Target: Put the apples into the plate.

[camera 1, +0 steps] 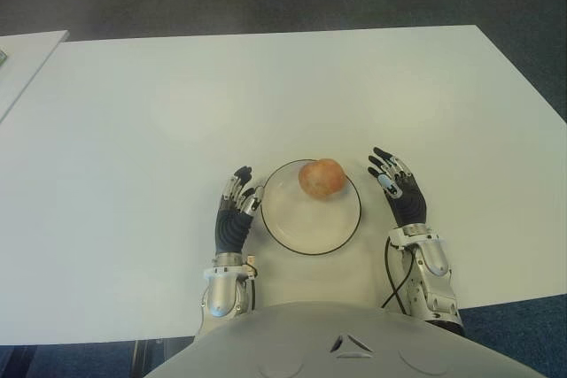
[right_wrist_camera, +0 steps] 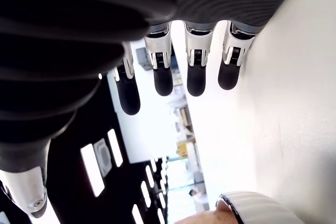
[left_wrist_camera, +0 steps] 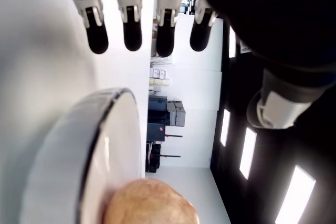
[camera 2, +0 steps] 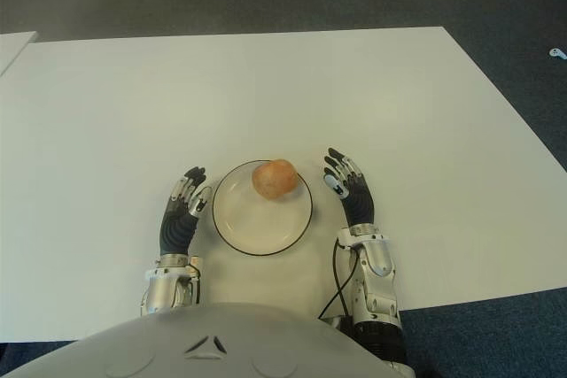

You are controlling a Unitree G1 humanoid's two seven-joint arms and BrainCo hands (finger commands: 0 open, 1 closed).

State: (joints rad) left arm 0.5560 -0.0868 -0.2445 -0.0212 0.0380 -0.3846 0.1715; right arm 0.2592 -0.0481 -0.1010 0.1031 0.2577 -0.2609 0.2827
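You have one apple (camera 1: 321,178) already sitting in the plate (camera 1: 292,235), toward its far rim, on the white tabletop (camera 1: 266,95). No other apple shows anywhere in these views, so the task looks finished or close to it.

Your hands flank the plate, which suggests they are out of the way with the fruit set down. Your left hand (camera 1: 235,212) shows just beside the plate's left rim, and your right hand (camera 1: 400,190) lies a little apart from its right rim.

Your left fingers (left_wrist_camera: 132,31) are stretched out and relaxed, slightly bent at the tips, holding nothing; the wrist view shows them clear of the plate's rim and the apple. Your right fingers (right_wrist_camera: 163,80) are likewise extended and spread, empty, with only bare tabletop beside them.
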